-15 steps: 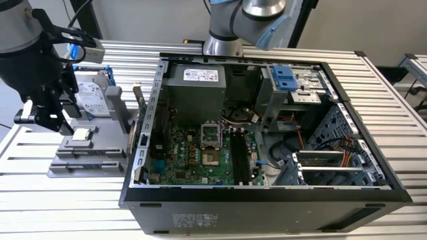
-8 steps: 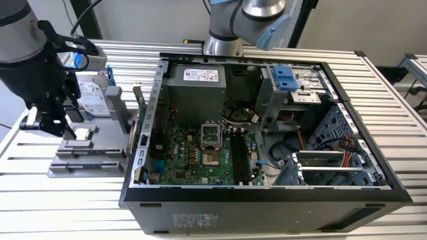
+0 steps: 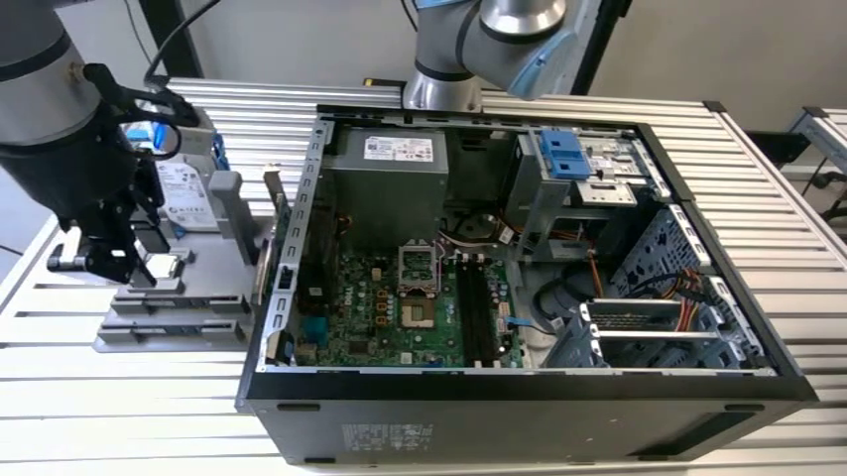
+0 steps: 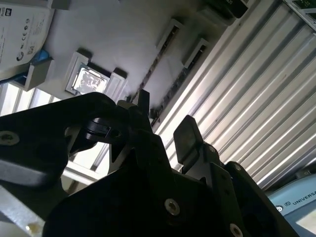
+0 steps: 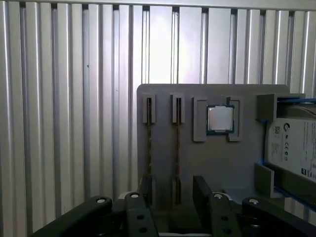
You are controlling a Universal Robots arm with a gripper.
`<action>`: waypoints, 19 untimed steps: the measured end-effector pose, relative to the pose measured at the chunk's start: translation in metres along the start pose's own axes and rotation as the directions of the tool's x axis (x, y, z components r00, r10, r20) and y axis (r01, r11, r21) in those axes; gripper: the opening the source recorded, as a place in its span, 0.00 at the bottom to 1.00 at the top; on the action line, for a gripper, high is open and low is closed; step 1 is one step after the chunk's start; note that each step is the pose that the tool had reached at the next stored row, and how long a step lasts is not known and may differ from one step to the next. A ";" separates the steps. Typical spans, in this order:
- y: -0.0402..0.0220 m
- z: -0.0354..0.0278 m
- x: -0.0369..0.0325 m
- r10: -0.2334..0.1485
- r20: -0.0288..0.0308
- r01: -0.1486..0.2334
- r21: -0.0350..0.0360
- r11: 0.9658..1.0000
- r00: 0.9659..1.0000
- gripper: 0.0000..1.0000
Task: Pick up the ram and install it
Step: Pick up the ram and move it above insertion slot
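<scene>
While the tool [image 5: 173, 183] hangs open and empty over the ram [image 5: 177, 143], nothing is lifted: the ram stands in its holder [image 5: 222, 165], uninstalled.

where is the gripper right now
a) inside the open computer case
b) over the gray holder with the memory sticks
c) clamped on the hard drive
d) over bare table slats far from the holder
b: in the first wrist view the gripper hangs open over the gray holder, a memory stick lined up between its fingers, and the exterior view shows it outside the computer case.
</scene>
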State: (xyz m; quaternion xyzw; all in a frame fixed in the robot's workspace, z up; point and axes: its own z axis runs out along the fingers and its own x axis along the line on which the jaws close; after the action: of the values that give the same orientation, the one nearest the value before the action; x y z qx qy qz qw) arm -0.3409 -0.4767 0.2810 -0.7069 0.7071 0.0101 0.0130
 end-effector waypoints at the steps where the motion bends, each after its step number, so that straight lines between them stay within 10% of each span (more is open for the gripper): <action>1: 0.0000 0.0077 0.0012 0.000 0.000 0.000 0.000 1.000 1.000 1.00; 19: 0.0012 0.0330 0.0021 0.011 -0.025 -0.011 0.000 1.000 1.000 1.00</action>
State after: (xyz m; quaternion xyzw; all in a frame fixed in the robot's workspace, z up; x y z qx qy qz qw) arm -0.3419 -0.4778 0.2479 -0.7031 0.7111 0.0013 0.0042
